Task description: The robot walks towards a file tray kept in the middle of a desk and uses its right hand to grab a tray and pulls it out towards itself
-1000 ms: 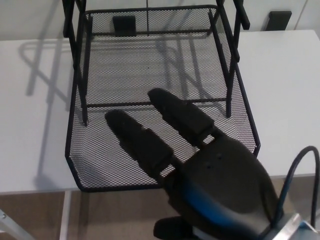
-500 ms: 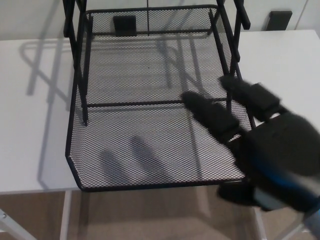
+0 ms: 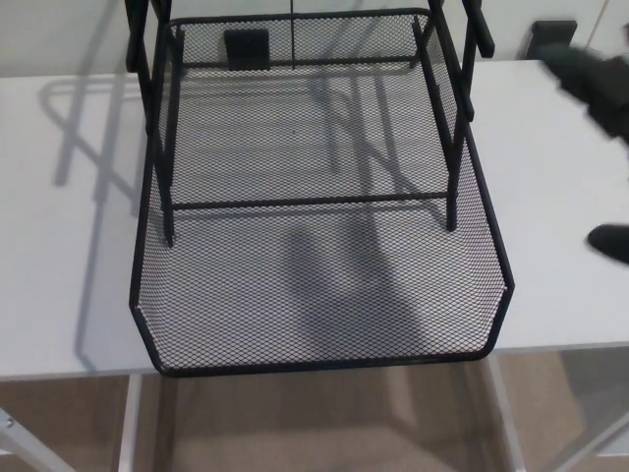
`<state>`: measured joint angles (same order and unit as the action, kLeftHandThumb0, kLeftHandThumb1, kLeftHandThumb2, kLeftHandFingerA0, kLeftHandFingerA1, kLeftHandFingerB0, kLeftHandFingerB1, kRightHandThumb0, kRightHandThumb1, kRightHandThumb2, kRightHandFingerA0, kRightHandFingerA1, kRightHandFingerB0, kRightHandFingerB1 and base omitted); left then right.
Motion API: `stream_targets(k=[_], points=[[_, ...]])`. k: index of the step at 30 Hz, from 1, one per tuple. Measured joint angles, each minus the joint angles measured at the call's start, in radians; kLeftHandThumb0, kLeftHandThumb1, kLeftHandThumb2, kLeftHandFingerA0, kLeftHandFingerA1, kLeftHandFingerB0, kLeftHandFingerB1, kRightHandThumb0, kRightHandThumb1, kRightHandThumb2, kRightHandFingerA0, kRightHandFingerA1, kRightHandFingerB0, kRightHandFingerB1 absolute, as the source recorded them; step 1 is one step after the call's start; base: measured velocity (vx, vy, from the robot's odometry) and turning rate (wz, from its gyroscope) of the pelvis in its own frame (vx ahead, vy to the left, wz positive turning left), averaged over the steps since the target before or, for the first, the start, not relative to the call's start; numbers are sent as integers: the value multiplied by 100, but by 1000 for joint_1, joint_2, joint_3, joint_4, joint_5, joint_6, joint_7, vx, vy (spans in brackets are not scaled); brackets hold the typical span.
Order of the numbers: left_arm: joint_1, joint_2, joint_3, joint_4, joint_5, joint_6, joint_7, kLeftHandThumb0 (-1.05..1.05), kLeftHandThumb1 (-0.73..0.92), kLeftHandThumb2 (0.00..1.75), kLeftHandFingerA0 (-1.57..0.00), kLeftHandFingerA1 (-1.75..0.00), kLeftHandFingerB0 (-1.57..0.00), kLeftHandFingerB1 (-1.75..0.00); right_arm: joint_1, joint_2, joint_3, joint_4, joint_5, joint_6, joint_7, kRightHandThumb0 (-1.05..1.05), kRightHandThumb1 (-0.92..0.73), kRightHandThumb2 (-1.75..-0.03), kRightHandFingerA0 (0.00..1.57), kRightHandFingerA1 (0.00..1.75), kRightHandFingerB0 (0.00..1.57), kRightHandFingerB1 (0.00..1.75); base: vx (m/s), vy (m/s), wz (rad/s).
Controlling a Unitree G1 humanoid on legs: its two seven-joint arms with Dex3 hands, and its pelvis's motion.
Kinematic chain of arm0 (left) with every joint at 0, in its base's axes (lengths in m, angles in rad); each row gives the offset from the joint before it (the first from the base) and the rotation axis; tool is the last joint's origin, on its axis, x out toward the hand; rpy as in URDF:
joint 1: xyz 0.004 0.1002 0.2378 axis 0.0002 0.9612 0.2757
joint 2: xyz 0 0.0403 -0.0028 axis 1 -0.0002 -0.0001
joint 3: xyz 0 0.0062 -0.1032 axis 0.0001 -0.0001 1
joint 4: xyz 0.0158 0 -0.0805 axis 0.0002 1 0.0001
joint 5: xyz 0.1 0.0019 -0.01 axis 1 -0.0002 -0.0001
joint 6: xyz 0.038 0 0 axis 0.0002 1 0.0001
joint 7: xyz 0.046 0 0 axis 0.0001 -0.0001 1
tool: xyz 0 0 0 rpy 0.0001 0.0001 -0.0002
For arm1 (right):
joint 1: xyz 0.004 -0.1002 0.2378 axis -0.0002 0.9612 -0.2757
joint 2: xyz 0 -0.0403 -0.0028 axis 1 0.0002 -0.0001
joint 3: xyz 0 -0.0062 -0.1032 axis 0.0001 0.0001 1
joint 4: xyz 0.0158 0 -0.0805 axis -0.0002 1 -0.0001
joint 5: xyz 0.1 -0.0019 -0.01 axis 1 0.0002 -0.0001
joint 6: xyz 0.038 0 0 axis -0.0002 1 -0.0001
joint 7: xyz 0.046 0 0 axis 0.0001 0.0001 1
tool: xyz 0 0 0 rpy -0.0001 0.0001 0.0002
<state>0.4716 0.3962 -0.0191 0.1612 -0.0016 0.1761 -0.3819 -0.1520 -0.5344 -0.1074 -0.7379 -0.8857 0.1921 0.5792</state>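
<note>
White desk (image 3: 59, 246) fills the view; its near edge runs along the bottom, floor below it.

Black mesh tray (image 3: 324, 315): centre of frame, drawn out, front lip overhanging the desk's near edge at 6 o'clock. File-tray frame (image 3: 157, 118): uprights at 11 and 1 o'clock, a crossbar spanning the mesh mid-tray.

Right hand (image 3: 595, 79): dark blurred shape at 2 o'clock, cut by the frame edge, plus a separate dark tip at 3 o'clock. Not touching the tray. Open or closed: open. Left hand: not in view.

Risk (judgement): the overhanging lip leaves weight past the desk edge, so a further pull or a knock from an arm could tip the tray off.

Hidden: frame tops cropped at 12 o'clock; dark soft shadow on the mesh centre, its source out of frame.
</note>
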Motion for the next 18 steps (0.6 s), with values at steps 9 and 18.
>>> stream_targets(k=[9,18], points=[[-4,0,0,1,0,0,0,1,72,60,-24,-33,-15,-28,9,-63,-218,56,113,-3,40,-43,-54,-58,28,31,23,29,0,0,0],[-7,-1,0,3,0,0,0,1,73,60,-24,-33,-15,-28,164,-36,-445,75,251,-27,67,-54,-56,-58,99,121,86,82,0,0,0]])
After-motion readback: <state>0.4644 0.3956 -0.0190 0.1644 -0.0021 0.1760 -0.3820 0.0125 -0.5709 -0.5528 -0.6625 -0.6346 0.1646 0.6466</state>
